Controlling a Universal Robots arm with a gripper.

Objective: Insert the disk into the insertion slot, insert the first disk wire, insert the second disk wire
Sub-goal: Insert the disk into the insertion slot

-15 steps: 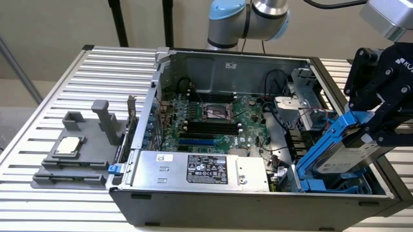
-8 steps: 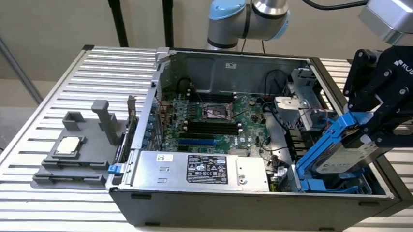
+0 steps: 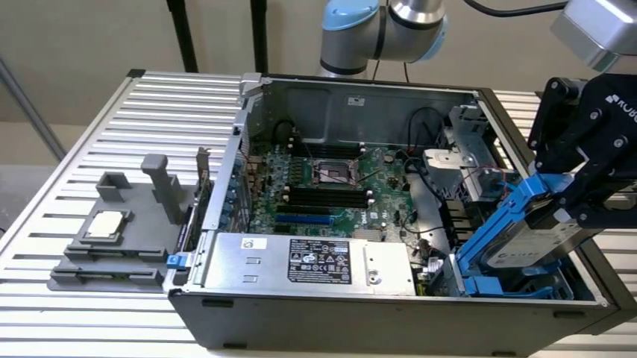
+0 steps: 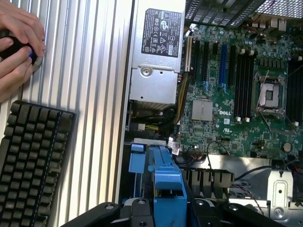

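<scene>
The robot arm's gripper holds the disk by its upper end, fingers pressed against its sides. The disk, in its blue carrier, is tilted over the front corner of the open computer case at the exterior view's right. Its lower end sits at the mouth of the insertion slot, and most of its length stands clear above the cage.

By this look, step 1 of 3 is under way and unfinished: the disk is at the slot but not seated. No cable is seen plugged into the disk, so both wire steps appear to be left.

Counted: 1 arm, 1 gripper, 1 disk, 1 slot and 1 case. Inside the case are 1 silver power supply and 1 green motherboard. Loose cables lie near the cage, but which are the 2 disk wires cannot be told. On the slatted table rests 1 grey fixture. In the wrist view, 1 black keyboard lies beside the case, with what look like 2 hands of a person nearby.
</scene>
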